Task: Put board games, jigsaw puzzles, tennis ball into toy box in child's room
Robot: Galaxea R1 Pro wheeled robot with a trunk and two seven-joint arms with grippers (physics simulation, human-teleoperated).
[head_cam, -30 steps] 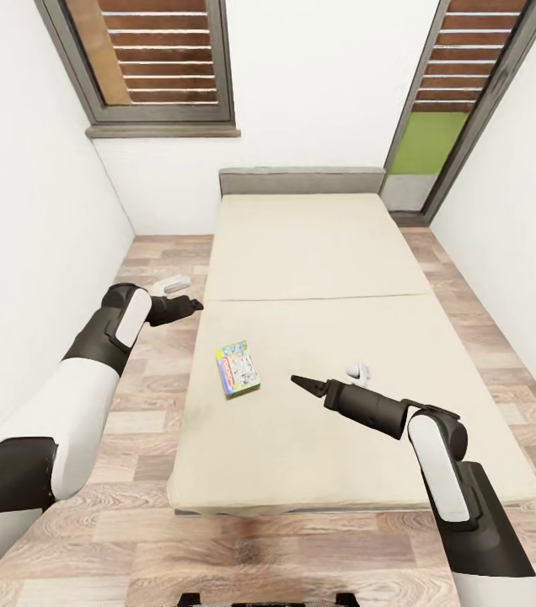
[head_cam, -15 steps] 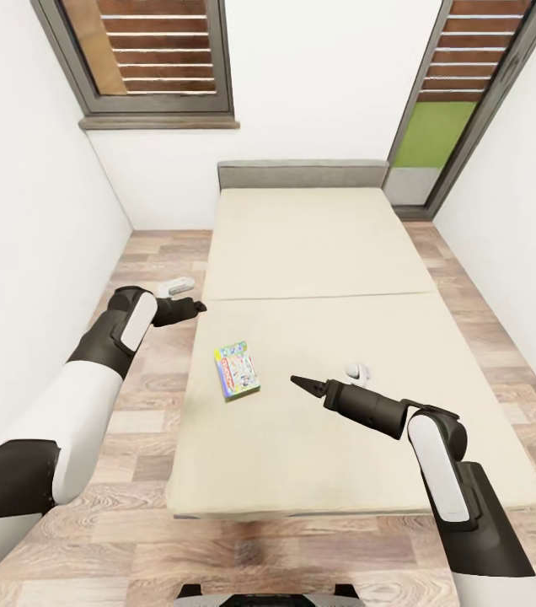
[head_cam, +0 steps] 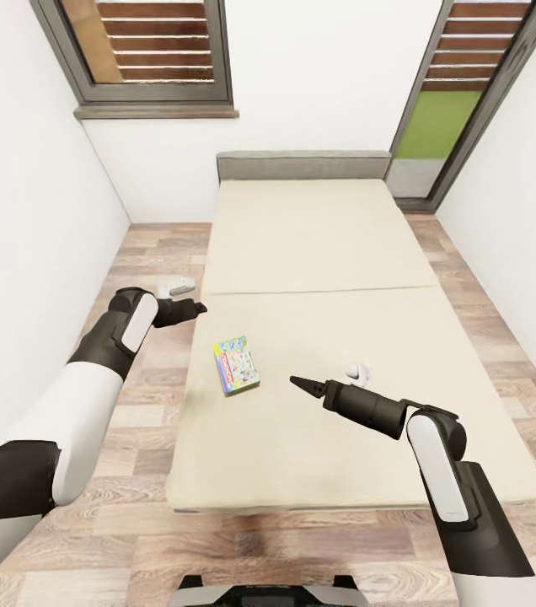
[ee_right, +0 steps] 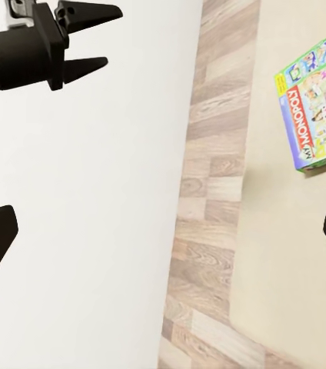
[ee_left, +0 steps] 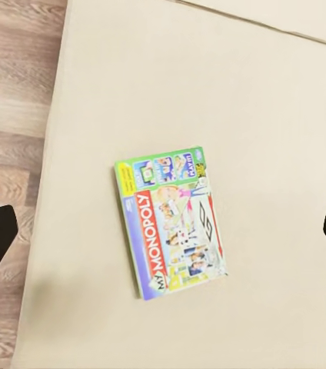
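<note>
I see one board game (head_cam: pixel 236 367), a green-bordered "My Monopoly" box, lying flat near the left edge of the cream bed (head_cam: pixel 318 244).

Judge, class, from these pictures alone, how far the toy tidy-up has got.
Done: nothing that the pictures show; the one board game still lies on the bed. In hand: nothing; the left gripper and right gripper are both open and empty, clear of the game. Left: grasp this Monopoly box and carry it to the toy box.
</note>
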